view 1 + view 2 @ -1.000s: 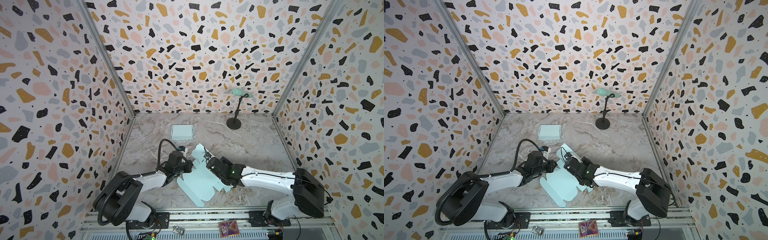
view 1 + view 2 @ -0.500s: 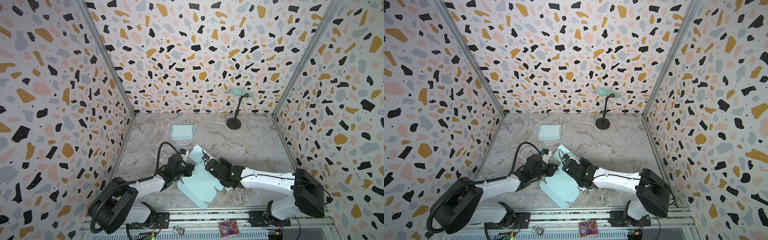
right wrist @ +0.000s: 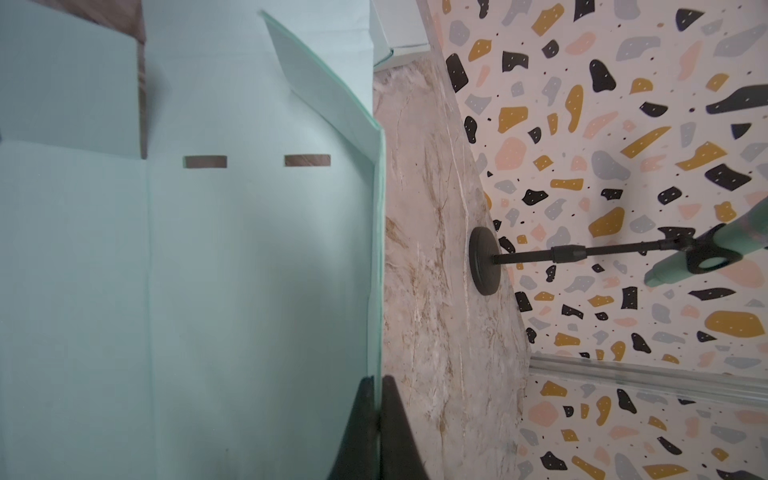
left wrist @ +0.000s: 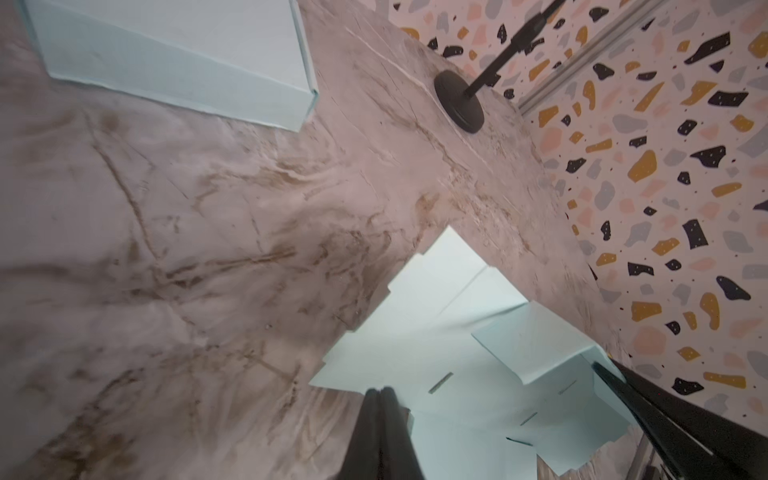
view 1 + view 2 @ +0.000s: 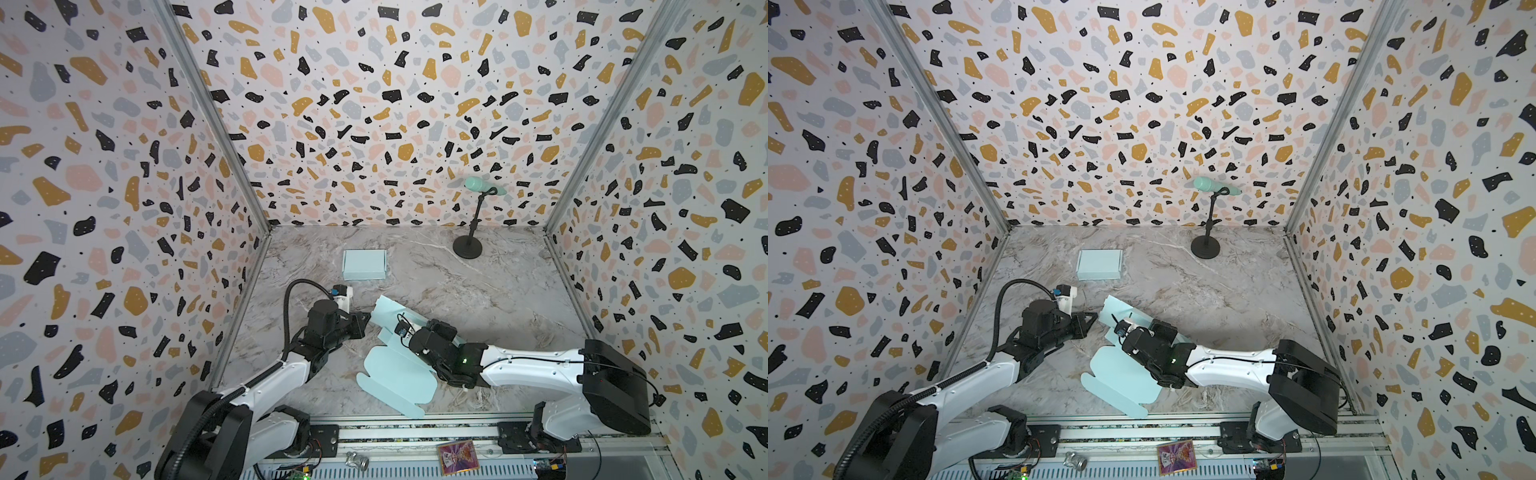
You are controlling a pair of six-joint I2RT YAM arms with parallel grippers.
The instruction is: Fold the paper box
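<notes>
**Lower centre in both top views:** the paper box (image 5: 395,374) lies mostly flat. One side panel (image 3: 375,249) stands raised, pinched by the right gripper (image 3: 379,399). The left gripper (image 4: 380,399) is clenched at the sheet's edge. We judge most folds remain.

sheet (image 5: 395,374) middle hidden under right arm (image 5: 519,365) in both top views, right gripper (image 3: 376,399) tips unseen there, folded box (image 4: 187,62) cut by frame edge in left wrist view, stand (image 4: 459,102) top cropped there too, card (image 5: 457,457) at lower centre too small to read
</notes>
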